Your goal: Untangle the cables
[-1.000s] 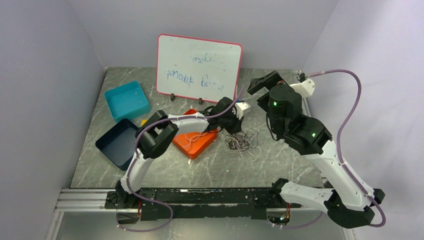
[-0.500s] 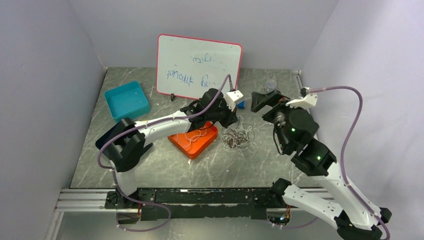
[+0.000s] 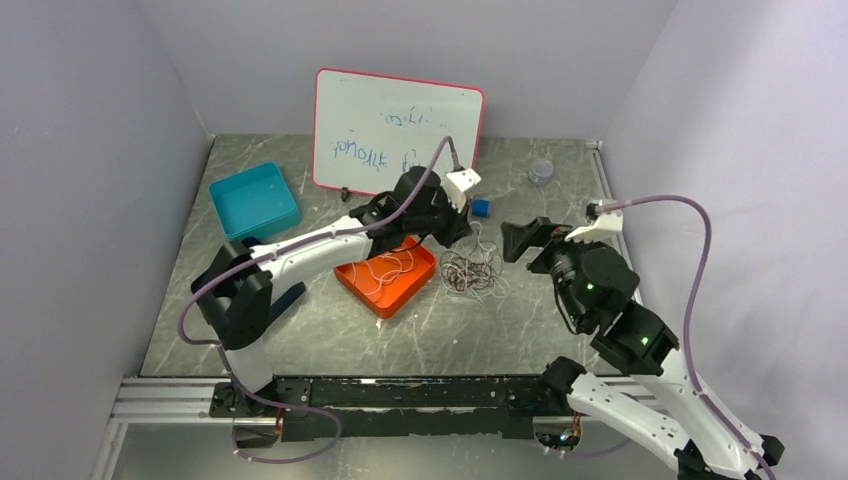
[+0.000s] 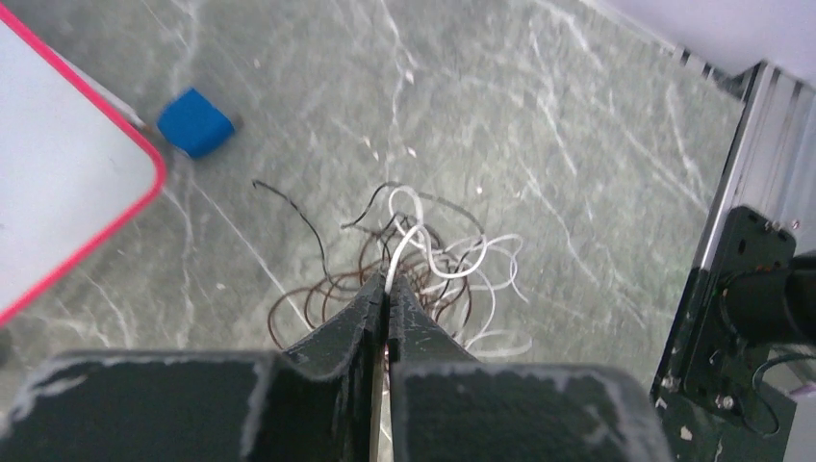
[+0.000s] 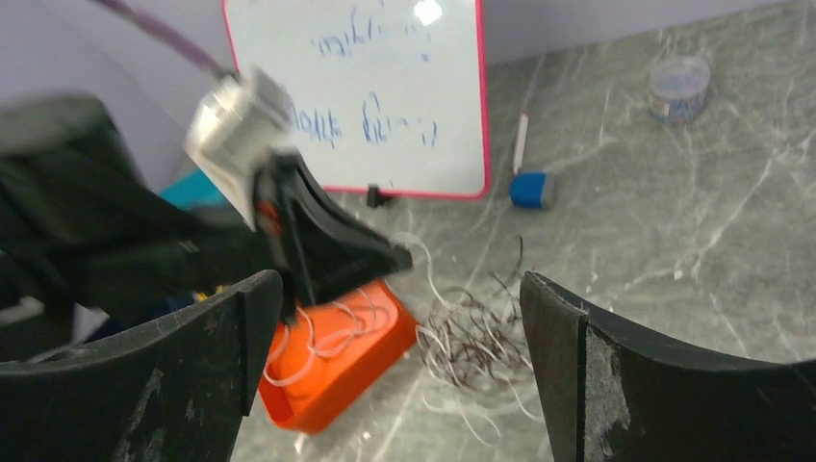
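Observation:
A tangle of thin white, brown and black cables (image 3: 474, 272) lies on the grey marble table just right of an orange tray (image 3: 388, 295). My left gripper (image 3: 463, 228) hovers above the tangle, shut on a white cable (image 4: 400, 245) that rises from the pile (image 4: 423, 274) into its tips (image 4: 387, 289). White cable loops (image 5: 332, 327) lie in the orange tray (image 5: 327, 390). My right gripper (image 3: 522, 240) is open and empty, right of the tangle (image 5: 476, 337) and above the table.
A whiteboard (image 3: 396, 133) stands at the back. A small blue eraser (image 3: 481, 208) and a marker (image 5: 521, 140) lie near it. A teal box (image 3: 254, 200) and dark blue box (image 3: 232, 290) sit left. A small round tin (image 3: 541, 170) sits back right.
My left gripper has moved up and back with the white cable, lifting it from the tangle. My right arm has swung down and forward, its gripper now lower and beside the tangle.

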